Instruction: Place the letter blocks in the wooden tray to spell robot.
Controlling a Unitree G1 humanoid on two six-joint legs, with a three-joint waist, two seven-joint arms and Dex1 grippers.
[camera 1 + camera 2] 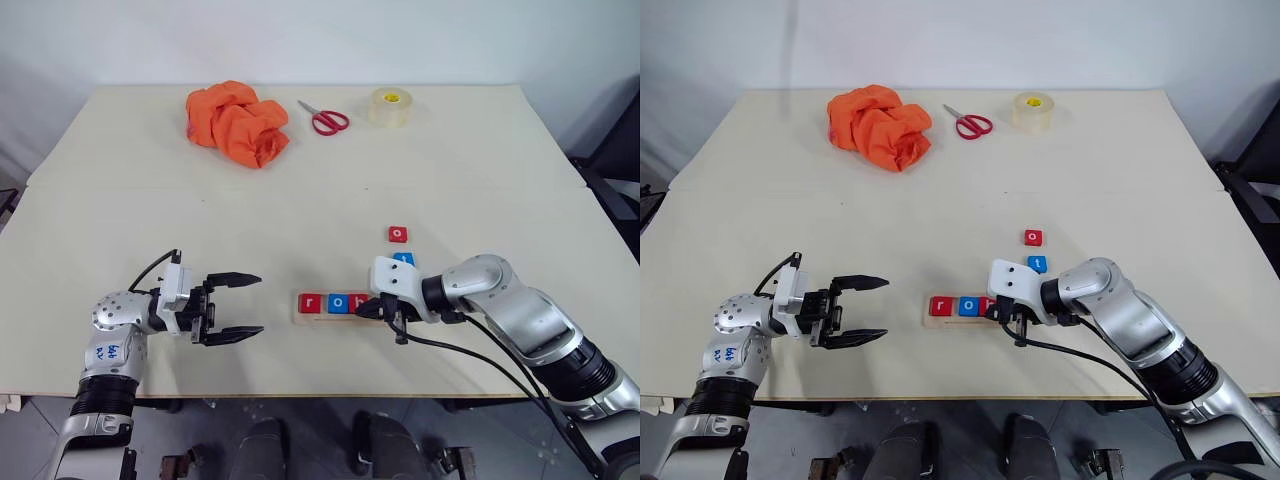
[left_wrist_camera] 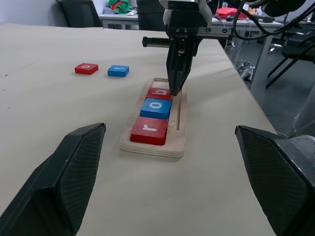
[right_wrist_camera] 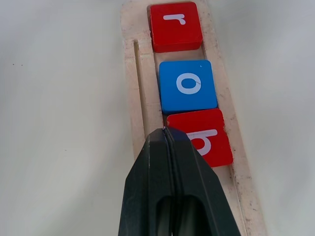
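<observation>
- Wooden tray sits lower centre of the head view, near the bench front edge. It holds the red r block, the blue o block and the red b block, in that order.
- The b block sits slightly skewed in the groove, one corner riding toward the tray wall.
- Right tool is fully closed with nothing between the fingers, tips pressed together at the b block's edge. Judgement: closed tips are being used as a pusher to square the b block and seat it against the o, not to grasp.
- Left tool is open and empty, parked at lower left of the head view, well apart from the tray and pointing at it. Likely kept clear so the right arm has room.
- Red o block and blue t block lie loose on the bench just above the tray's right end, close to the right arm's side.
- Progress: three of five letters placed; o and t not yet in.
- Orange cloth, scissors and tape roll at the top of the frame, far from the work.
</observation>
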